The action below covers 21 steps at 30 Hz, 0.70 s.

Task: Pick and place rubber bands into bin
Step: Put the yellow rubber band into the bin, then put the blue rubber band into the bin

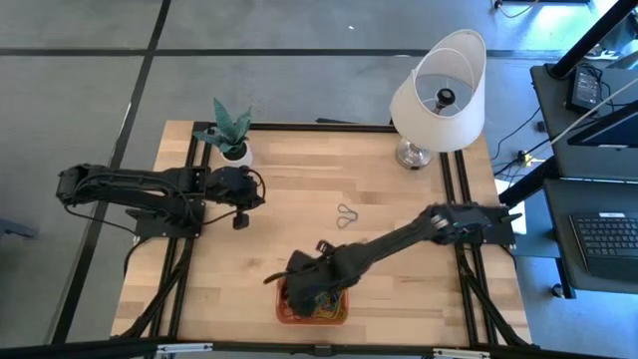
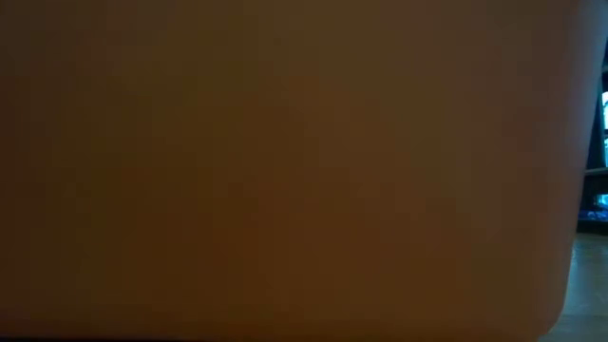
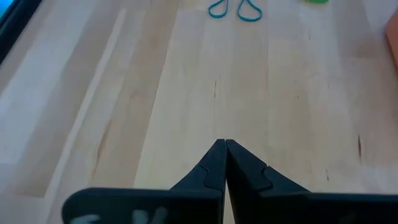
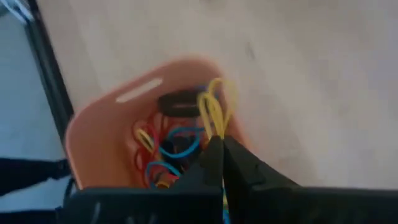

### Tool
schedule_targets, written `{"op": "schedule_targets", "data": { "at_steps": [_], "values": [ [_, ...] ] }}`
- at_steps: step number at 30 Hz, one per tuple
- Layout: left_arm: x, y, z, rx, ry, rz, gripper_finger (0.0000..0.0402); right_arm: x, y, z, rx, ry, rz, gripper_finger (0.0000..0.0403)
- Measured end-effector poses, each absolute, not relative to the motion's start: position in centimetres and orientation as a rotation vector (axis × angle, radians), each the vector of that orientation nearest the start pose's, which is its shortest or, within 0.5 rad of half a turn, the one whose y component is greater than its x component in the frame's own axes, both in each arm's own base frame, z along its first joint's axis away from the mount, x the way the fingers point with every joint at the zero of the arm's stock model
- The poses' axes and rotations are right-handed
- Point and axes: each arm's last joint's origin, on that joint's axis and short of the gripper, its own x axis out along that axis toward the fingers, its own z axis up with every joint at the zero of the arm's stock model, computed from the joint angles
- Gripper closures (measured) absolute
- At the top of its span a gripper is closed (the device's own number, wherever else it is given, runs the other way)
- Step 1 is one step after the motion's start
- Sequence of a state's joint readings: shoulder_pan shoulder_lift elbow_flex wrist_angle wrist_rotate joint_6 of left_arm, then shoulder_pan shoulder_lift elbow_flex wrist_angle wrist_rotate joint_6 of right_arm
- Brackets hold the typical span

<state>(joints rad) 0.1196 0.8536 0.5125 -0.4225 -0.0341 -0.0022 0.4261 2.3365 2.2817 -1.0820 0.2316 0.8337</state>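
Observation:
The orange bin (image 1: 345,311) stands near the table's front edge and holds several rubber bands (image 4: 171,149) in blue, red, yellow and black. Its wall (image 2: 285,171) fills the low view. My right gripper (image 1: 307,289) hovers over the bin, shut on a yellow rubber band (image 4: 214,109). A loose band twisted into a figure-eight (image 1: 346,214) lies flat on the wood at mid-table, also seen in the left wrist view (image 3: 235,9). At the table's left, my left gripper (image 3: 224,146) is shut above bare wood and holds nothing. My right gripper pinches the yellow rubber band between its two fingertips, at one end of the loop (image 4: 217,134). The fingers slant steeply down from the table's right. The rest of the loop sticks out past the fingertips, slack and lifted clear, over the bin's inside (image 4: 99,137).
A white plant pot (image 1: 234,150) stands at the table's far left and a lamp (image 1: 439,90) at its far right. Black rails (image 1: 179,269) run along the left and right sides. Bare wood lies between the two arms around the loose band.

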Motion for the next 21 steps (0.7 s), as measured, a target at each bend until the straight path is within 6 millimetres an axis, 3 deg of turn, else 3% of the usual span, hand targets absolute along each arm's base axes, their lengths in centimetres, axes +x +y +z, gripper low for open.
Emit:
{"op": "schedule_targets", "data": {
  "at_steps": [7,13,21],
  "values": [
    [16.6,2.1,21.0,-0.038,0.763,0.143,0.0398,46.1,21.1,19.6,0.416,1.211,-0.324,0.0402],
    [16.6,2.1,21.0,-0.037,0.762,0.146,0.0398,45.7,22.0,19.6,0.438,1.231,-0.309,0.0374],
    [16.6,2.1,21.0,-0.038,0.762,0.146,0.0398,45.5,22.1,20.6,0.439,1.223,-0.300,0.0302]
  ]
}}
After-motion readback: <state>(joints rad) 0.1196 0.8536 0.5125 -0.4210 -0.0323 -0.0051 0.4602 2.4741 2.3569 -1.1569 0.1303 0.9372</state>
